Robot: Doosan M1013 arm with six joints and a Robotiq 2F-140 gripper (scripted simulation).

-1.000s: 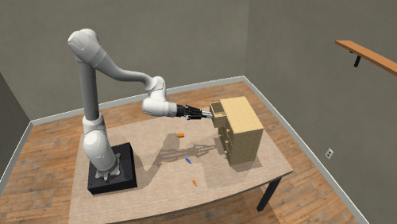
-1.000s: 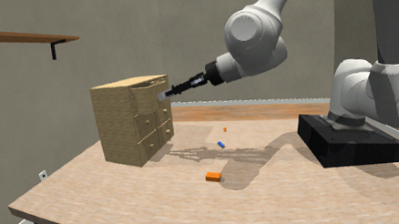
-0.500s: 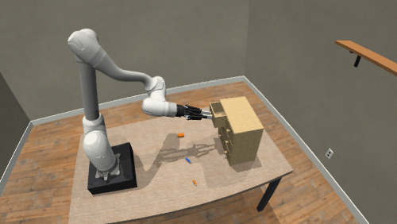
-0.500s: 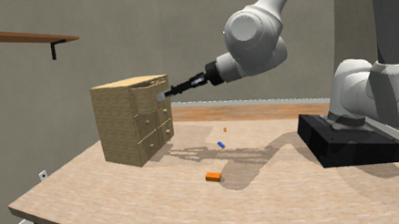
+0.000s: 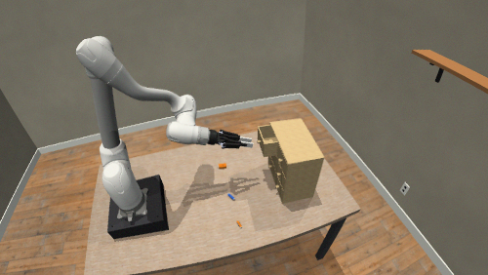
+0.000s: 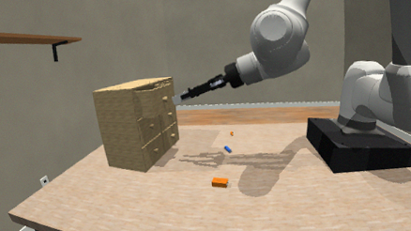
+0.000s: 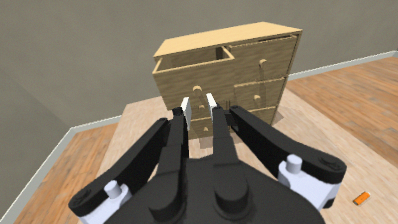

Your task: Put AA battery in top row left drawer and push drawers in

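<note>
The left top-row drawer [image 5: 269,148] [image 6: 146,100] [image 7: 175,83] of the small chest [image 5: 304,176] [image 6: 118,131] [image 7: 225,38] is pulled partly out. The part of its inside that shows looks empty. My gripper [image 5: 248,142] [image 6: 177,99] [image 7: 198,103] points at its front, the fingers a small gap apart with nothing between them. The tips are just short of the drawer's knob [image 7: 197,89]. A blue cylinder [image 5: 231,197] [image 6: 227,149], apparently the AA battery, lies on the table in front of the chest.
A small orange cylinder [image 5: 239,224] [image 6: 231,133] [image 7: 361,198] and an orange block [image 5: 223,166] [image 6: 219,182] with small terminals lie on the table [image 5: 190,254] [image 6: 119,211]. The top right drawer [image 7: 277,60] shows a dark gap along its top edge. A wall shelf [image 5: 454,65] [image 6: 25,37] is beyond the chest.
</note>
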